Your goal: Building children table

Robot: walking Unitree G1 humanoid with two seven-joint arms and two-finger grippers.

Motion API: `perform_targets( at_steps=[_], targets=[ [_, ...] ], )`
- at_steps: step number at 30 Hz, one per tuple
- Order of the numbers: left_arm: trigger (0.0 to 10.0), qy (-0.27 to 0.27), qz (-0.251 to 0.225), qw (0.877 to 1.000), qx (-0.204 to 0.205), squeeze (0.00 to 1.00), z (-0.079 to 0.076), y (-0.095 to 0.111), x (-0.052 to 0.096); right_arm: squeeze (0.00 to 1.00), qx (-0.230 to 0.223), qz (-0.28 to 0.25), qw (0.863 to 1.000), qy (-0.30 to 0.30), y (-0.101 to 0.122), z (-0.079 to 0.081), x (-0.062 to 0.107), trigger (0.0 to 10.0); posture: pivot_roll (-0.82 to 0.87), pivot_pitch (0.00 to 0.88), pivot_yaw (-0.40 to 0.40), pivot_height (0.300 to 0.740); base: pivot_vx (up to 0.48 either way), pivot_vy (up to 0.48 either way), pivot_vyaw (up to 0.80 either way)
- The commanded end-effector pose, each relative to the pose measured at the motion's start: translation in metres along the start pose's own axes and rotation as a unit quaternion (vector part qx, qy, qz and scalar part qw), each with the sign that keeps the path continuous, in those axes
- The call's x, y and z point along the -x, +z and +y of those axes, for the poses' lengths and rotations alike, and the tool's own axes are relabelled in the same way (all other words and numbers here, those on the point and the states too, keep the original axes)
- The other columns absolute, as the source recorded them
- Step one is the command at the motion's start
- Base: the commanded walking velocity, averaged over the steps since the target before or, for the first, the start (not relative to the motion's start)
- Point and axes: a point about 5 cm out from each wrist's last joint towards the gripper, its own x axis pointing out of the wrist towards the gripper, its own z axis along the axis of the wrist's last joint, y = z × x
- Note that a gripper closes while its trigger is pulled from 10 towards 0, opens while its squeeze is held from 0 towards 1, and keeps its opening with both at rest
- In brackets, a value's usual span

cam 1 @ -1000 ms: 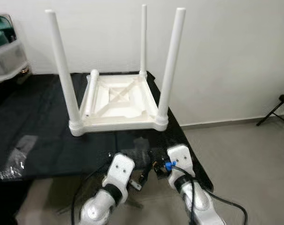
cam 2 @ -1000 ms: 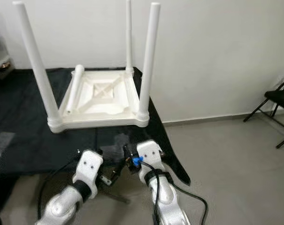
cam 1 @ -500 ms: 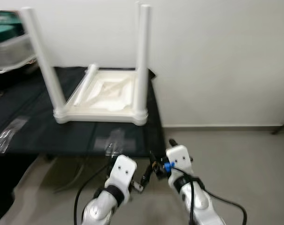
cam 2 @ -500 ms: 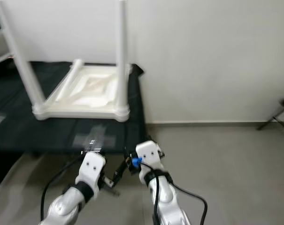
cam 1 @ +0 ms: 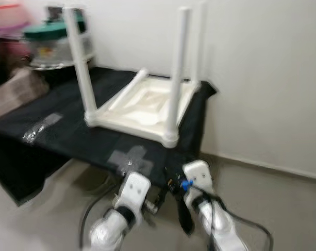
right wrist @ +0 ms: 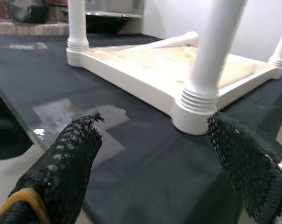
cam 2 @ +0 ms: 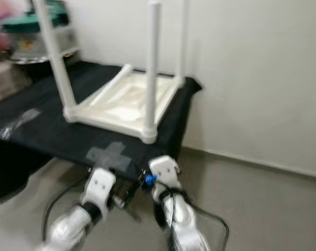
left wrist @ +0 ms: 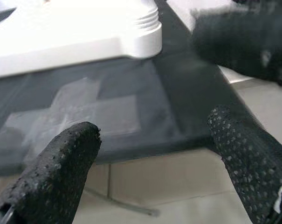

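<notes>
A white plastic children's table [cam 1: 147, 104] lies upside down on a black-covered table [cam 1: 58, 141]. Three legs stand screwed into its corners, the nearest one [cam 1: 177, 68] by the black table's right front corner. A fourth leg [cam 1: 127, 93] lies loose along the underside's left rim. Both silver arms are held low in front of the black table's edge. My left gripper [left wrist: 150, 158] is open with nothing in it and faces the table edge below the near corner socket [left wrist: 147, 28]. My right gripper [right wrist: 154, 154] is open too and looks at the near leg's threaded base [right wrist: 196, 105].
Grey tape patches [cam 1: 129, 157] mark the black cloth near the front edge. Clear containers, one with a green lid [cam 1: 53, 39], stand at the back left. A white wall runs close behind and to the right. Grey floor [cam 1: 283, 209] lies open on the right.
The whole picture has swung and blurred, so the camera moved: the white table now shows from its right front corner. Both grippers hold the same open pose.
</notes>
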Motion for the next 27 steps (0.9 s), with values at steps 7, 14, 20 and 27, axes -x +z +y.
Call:
perform_targets(
  at_steps=[7,14,20,27],
  targets=[
    [10.0,-0.01,-0.006,1.0,-0.002,0.0,-0.0056,0.0022,-0.0005,0.0,0.004,0.01,1.0,-0.008,-0.0043,-0.0049,0.003,10.0,0.04,0.0,-0.039,0.74,0.071,-0.206,0.8],
    [10.0,-0.013,0.0,1.0,-0.003,0.0,-0.0066,0.0012,-0.0008,0.0,0.001,0.011,1.0,-0.006,-0.0044,-0.0052,0.0031,10.0,0.03,0.0,-0.035,0.74,0.252,-0.404,0.46],
    [10.0,-0.014,0.0,1.0,-0.007,0.0,-0.0069,0.0011,-0.0011,0.0,-0.012,0.011,1.0,-0.014,-0.0053,-0.008,0.0031,10.0,0.03,0.0,-0.032,0.74,0.0,-0.445,0.0],
    [10.0,-0.019,0.002,1.0,-0.005,0.0,-0.0073,0.0003,-0.0007,0.0,-0.017,0.007,1.0,-0.014,-0.0041,-0.0078,0.0035,10.0,0.03,0.0,-0.036,0.74,0.036,-0.431,0.0]
  ],
)
